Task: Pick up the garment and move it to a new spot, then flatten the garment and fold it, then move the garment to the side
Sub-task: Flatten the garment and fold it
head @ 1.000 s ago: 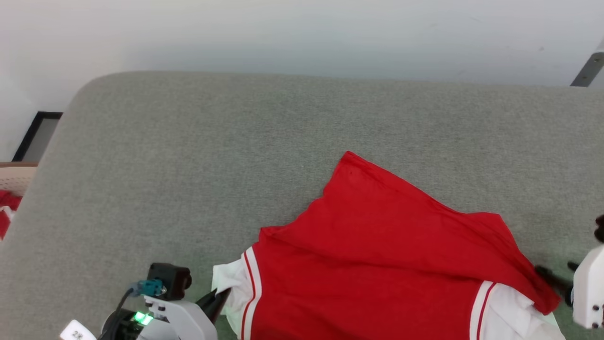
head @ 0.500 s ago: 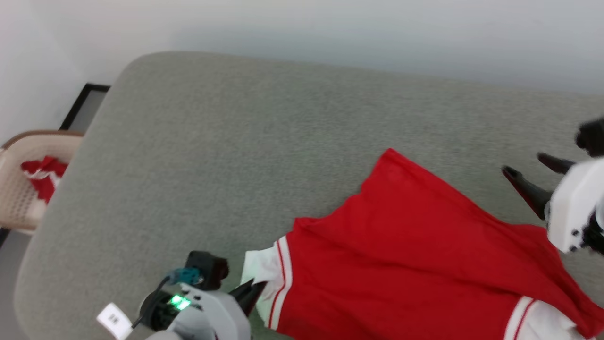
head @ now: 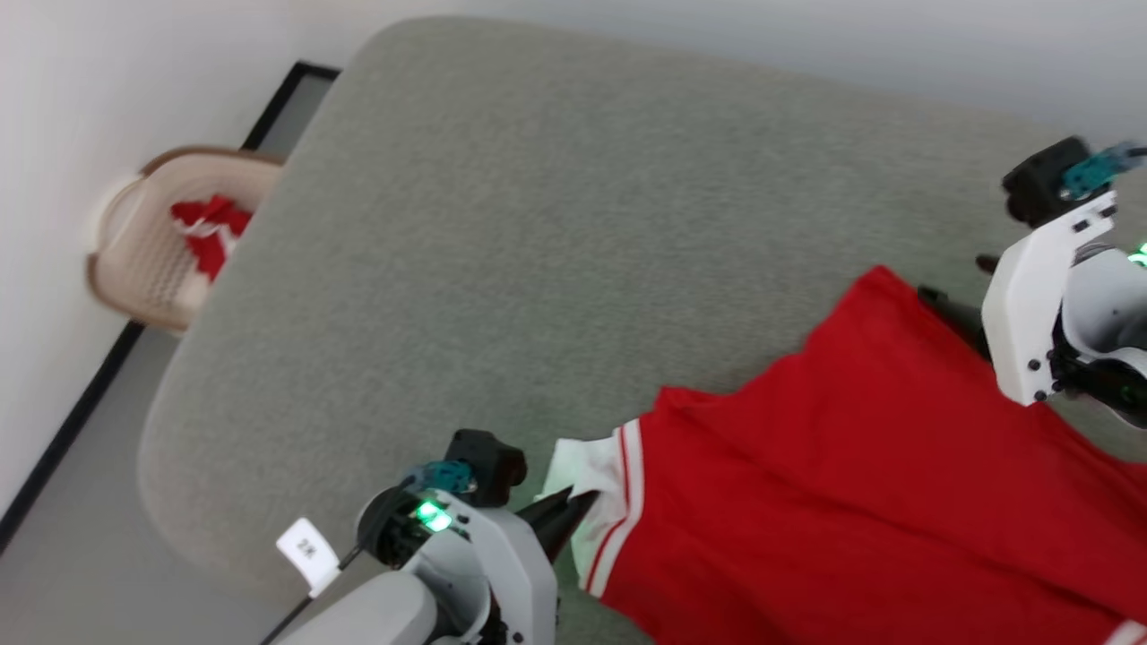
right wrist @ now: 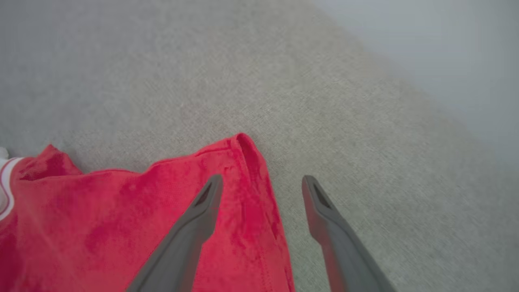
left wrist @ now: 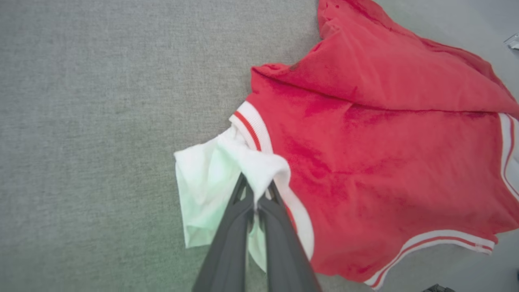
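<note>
The left gripper [left wrist: 256, 186] and right gripper [right wrist: 262, 178] had long, dark grey, tapering jaws. Glossy white wrist housings carried black camera blocks [head: 484, 452] with teal connectors [head: 439, 475] and green lights [head: 430, 516]; the right housing [head: 1026, 305] showed small dark screws. A white printed tag [head: 307, 548] hung off the left's black cable.

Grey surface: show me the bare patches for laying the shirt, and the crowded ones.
Bare: the stretch of grey surface between the basket side and the garment's sleeve, plus the far strip by the wall. Crowded: the near right, where the garment lies, left gripper shut on its sleeve, right gripper open over its corner.
</note>
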{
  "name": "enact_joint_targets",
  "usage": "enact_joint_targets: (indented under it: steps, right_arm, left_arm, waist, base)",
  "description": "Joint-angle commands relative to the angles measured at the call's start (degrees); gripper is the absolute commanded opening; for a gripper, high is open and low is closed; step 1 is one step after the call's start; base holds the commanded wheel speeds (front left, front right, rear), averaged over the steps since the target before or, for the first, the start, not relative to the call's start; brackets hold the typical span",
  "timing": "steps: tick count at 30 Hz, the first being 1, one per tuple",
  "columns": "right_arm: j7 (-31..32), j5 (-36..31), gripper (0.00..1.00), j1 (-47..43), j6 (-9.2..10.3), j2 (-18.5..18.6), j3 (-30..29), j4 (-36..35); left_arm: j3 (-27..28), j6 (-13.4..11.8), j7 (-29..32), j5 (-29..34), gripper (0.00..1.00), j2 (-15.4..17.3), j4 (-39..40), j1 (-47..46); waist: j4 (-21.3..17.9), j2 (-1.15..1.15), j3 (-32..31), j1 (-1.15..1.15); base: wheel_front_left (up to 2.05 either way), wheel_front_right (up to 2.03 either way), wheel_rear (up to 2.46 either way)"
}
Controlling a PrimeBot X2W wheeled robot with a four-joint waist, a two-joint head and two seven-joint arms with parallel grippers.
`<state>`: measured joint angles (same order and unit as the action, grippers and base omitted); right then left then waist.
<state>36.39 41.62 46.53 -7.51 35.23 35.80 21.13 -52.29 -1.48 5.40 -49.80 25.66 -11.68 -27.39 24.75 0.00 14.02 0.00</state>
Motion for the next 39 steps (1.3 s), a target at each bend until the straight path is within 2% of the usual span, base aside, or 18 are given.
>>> enact_joint_targets:
  steps: [1, 9, 16, 17, 18, 19, 25, 29, 32, 39]
  right_arm:
    - [0.2, 0.6, 1.00, 1.3, 0.05, 0.4, 1.5, 0.9]
    - [0.5, 4.4, 1.00, 7.0, 0.05, 1.6, 12.0, 9.8]
    - [3.3, 8.8, 1.00, 8.6, 0.05, -0.1, 16.8, 19.0]
    - [4.3, 9.3, 0.48, 8.6, 0.06, -0.4, 17.6, 20.2]
    - [4.9, 9.9, 0.03, 8.6, 0.06, -0.7, 18.2, 21.1]
    - [5.7, 10.3, 0.00, 8.6, 0.06, -1.0, 18.8, 21.9]
    - [4.4, 12.1, 0.00, 11.1, 0.01, -1.6, 20.5, 23.2]
    - [2.4, 13.3, 0.00, 13.7, 0.01, -1.5, 21.1, 22.4]
    - [0.3, 14.0, 0.00, 15.8, 0.02, -1.9, 21.3, 21.6]
    - [-4.1, 16.9, 0.00, 19.0, 0.02, -1.0, 23.0, 18.8]
  left_arm:
    - [-0.2, 0.5, -0.4, 0.4, 0.00, -0.5, -0.5, -0.8]
    - [-1.0, 2.9, -1.9, 0.0, 0.00, -3.3, -4.7, -2.2]
    - [-1.3, 4.2, -2.6, -0.2, 0.00, -4.6, -7.4, -3.3]
    - [-1.3, 4.4, -2.7, -0.2, 0.00, -4.6, -7.6, -3.4]
    - [-1.3, 4.5, -2.8, -0.2, 0.00, -4.7, -7.9, -3.6]
    - [-1.3, 4.5, -2.8, -0.3, 0.00, -4.8, -8.2, -3.7]
    - [-1.5, 4.9, -2.7, -0.5, 0.00, -4.5, -9.7, -3.9]
    - [-1.2, 5.1, -1.3, -1.0, 0.00, -3.1, -9.4, -4.6]
    - [-1.2, 5.7, 1.5, -1.8, 0.00, -1.1, -7.6, -5.8]
    - [-0.9, 6.6, 11.4, -1.2, 0.00, 5.8, -0.8, -13.6]
  waist:
    - [3.1, 0.00, 2.5, 0.00]
    - [6.1, 0.00, 3.8, 0.00]
    - [7.1, 0.00, 4.6, 0.00]
    - [7.2, 0.00, 4.7, 0.00]
    - [7.2, 0.00, 4.7, 0.00]
    - [7.2, 0.00, 4.8, 0.00]
    - [6.4, 0.00, 4.0, 0.00]
    - [4.7, 0.00, 2.7, 0.00]
    - [3.0, 0.00, 1.3, 0.00]
    - [-1.0, 0.00, -3.5, 0.00]
  base:
    - [0.00, 0.00, 0.00]
    - [0.00, 0.00, 0.00]
    - [0.00, 0.00, 0.00]
    - [0.00, 0.00, 0.00]
    - [0.00, 0.00, 0.00]
    - [0.00, 0.00, 0.00]
    - [0.00, 0.00, 0.00]
    - [0.00, 0.00, 0.00]
    - [0.00, 0.00, 0.00]
    - [0.00, 0.00, 0.00]
